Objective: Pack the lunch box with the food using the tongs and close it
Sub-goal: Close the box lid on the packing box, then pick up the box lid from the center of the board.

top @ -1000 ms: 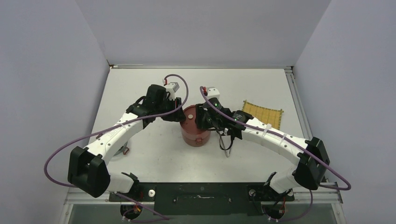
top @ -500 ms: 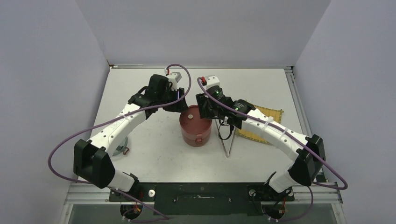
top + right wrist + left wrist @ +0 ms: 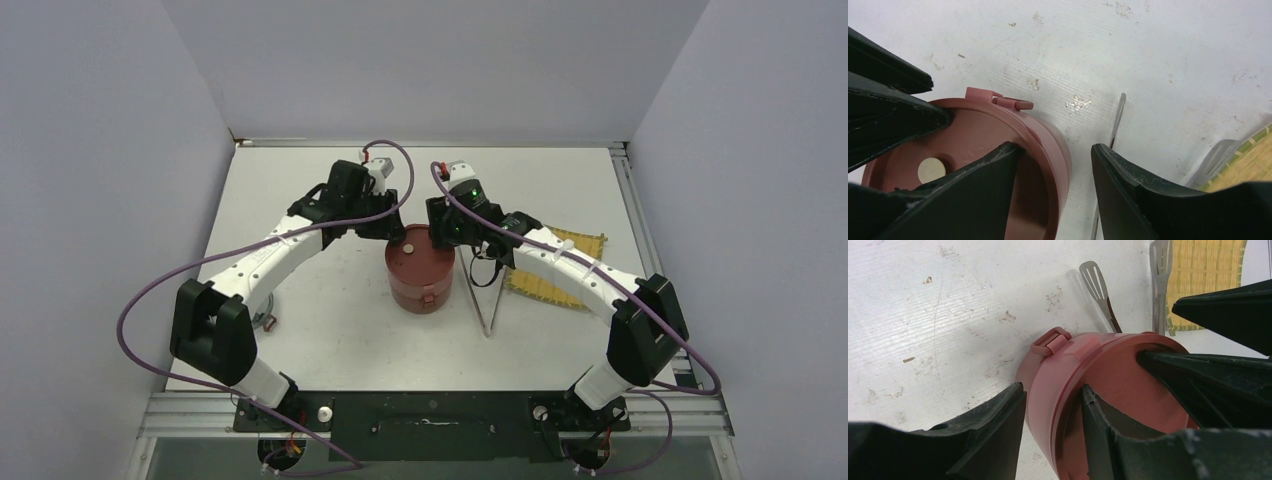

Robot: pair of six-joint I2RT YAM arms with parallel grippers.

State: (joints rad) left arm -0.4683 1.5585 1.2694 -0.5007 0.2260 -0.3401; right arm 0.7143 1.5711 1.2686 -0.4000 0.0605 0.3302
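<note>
The lunch box (image 3: 420,270) stood at the middle of the table (image 3: 300,180), its two dark-red bowls stacked and the flat lid on, a pale round disc (image 3: 408,246) left of the lid's centre and the clasp (image 3: 428,298) facing the near edge. Both arms met over its far rim.

The left gripper (image 3: 395,228) straddled the rim from the left with its jaws half parted. In the left wrist view its outer finger (image 3: 993,430) sat close against the wall and its inner finger (image 3: 1108,440) lay over the lid, a strip of red showing between that finger and the rim, so nothing was pinched.

The right gripper (image 3: 445,232) straddled the rim from the right, jaws likewise parted. Its inner finger (image 3: 973,190) was on the lid and its outer finger (image 3: 1148,200) hung clear of the wall, with bare table between.

The tongs (image 3: 487,300) lay flat just right of the box, untouched, joint toward the near edge and slotted tips pointing away. The yellow mat (image 3: 560,275) lay beyond them, partly under the right arm
</note>
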